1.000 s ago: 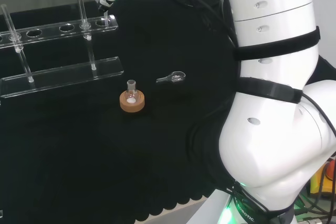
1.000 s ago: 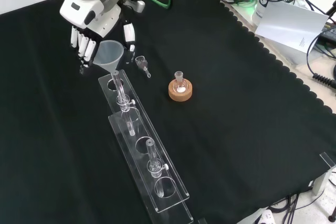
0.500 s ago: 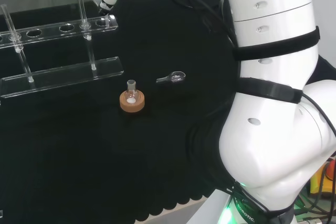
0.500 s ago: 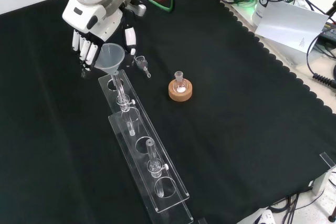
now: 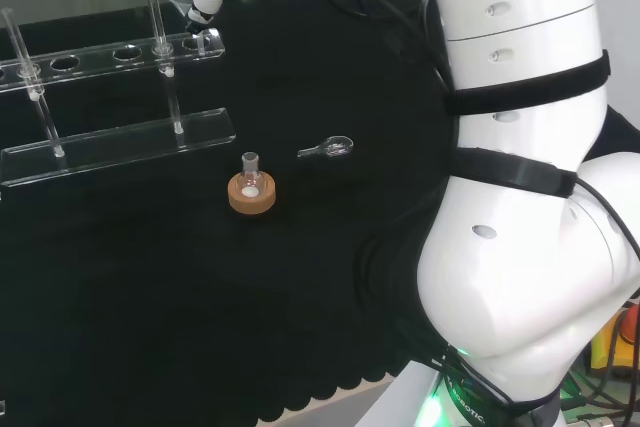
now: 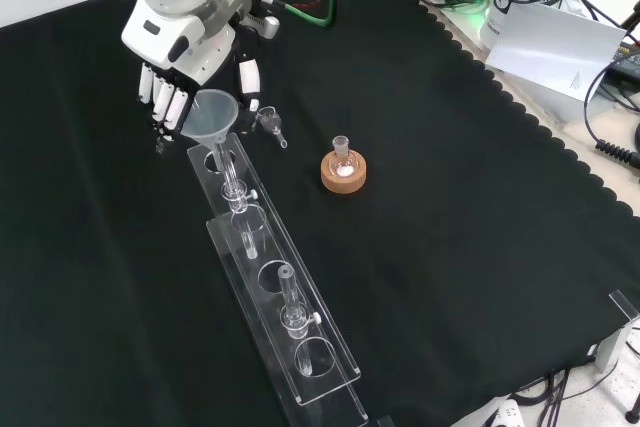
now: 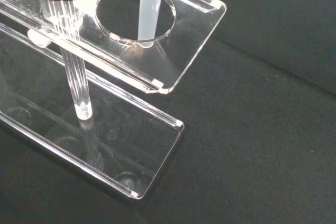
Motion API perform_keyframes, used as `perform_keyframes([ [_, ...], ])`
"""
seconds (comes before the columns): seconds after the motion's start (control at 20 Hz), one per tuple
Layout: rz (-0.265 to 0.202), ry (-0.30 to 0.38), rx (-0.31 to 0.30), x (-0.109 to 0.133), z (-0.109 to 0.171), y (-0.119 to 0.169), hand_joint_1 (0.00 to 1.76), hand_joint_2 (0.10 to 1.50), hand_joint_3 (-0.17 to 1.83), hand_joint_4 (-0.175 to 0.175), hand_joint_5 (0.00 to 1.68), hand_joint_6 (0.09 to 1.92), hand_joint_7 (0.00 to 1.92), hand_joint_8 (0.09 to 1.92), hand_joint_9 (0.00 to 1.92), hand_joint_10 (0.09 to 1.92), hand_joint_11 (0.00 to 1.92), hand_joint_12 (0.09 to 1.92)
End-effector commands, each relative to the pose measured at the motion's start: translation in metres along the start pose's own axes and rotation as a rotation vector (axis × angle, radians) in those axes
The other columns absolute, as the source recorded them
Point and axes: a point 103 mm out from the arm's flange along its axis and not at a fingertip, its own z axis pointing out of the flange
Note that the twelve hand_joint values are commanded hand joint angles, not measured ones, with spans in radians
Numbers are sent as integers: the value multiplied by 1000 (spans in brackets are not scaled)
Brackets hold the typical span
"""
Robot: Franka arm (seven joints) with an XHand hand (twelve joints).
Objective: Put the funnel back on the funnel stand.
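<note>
Funnel [image 6: 212, 113] over end hole of funnel stand [image 6: 300, 347]; flask [image 6: 342, 161] right, front view.

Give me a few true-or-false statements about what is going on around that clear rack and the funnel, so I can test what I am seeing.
1. The black and white hand has its fingers curled round the translucent plastic funnel. True.
2. The funnel's stem is over the end hole of the clear acrylic funnel stand. True; the wrist view shows its tip at that hole's rim.
3. The funnel lies flat on the black cloth. False; it is held upright above the stand.
4. The small glass flask sits in a red ribbed ring. False; it sits in a cork ring.
5. The small clear glass spoon lies on the cloth beside the stand. True.
</note>
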Motion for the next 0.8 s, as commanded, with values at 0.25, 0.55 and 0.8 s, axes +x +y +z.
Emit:
perform_keyframes([
  [0.25, -2, -10, 22, 9, 7, 9, 779, 745, 438, -58, 478, 88, 485, 651, 869, 303, 713, 1110],
  [0.55, 2, -9, 45, 9, 16, 8, 766, 742, 436, -55, 459, 87, 399, 690, 750, 408, 586, 1194],
  [0.8, 8, -14, 34, 10, 13, 1, 750, 724, 436, -53, 397, 87, 233, 696, 515, 573, 303, 1322],
])
